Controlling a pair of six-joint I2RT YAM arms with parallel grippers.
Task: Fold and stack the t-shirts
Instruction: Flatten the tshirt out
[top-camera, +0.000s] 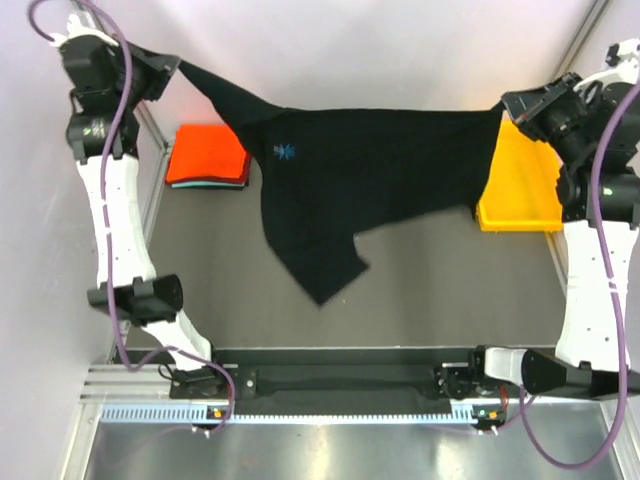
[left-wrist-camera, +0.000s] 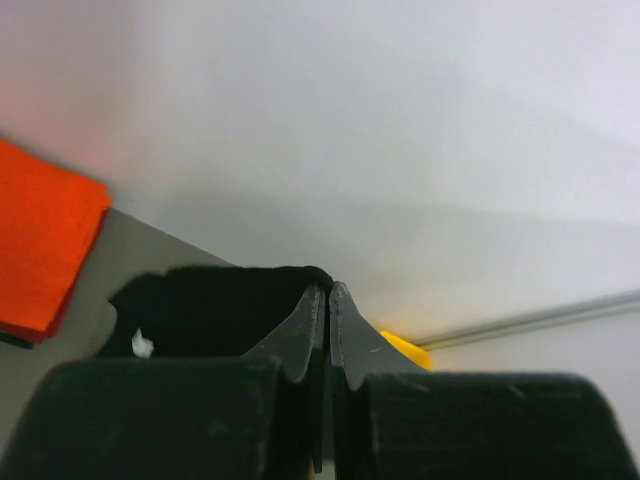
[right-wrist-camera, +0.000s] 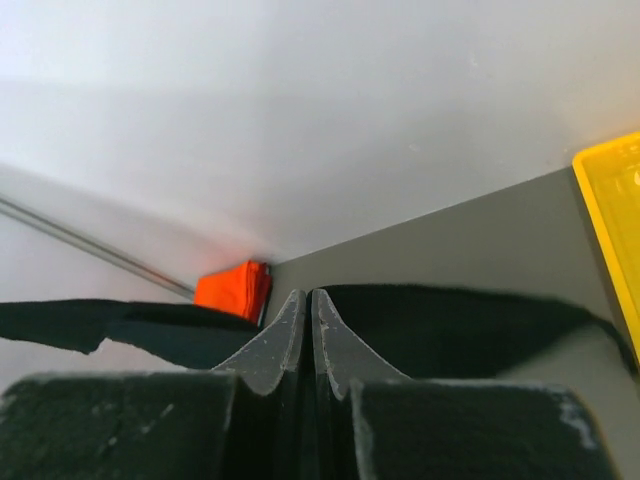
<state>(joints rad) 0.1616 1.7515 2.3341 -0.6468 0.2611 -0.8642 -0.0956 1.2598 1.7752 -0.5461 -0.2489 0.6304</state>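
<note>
both your arms stand raised and spread wide; left gripper and right gripper each pinch the black shirt, stretched between them over the table, beside the orange shirt.

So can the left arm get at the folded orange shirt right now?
Probably not yet. The left gripper is shut on the black shirt, which is stretched across to the right gripper. The orange shirt lies uncovered nearby, so the way looks free once it lets go.
</note>
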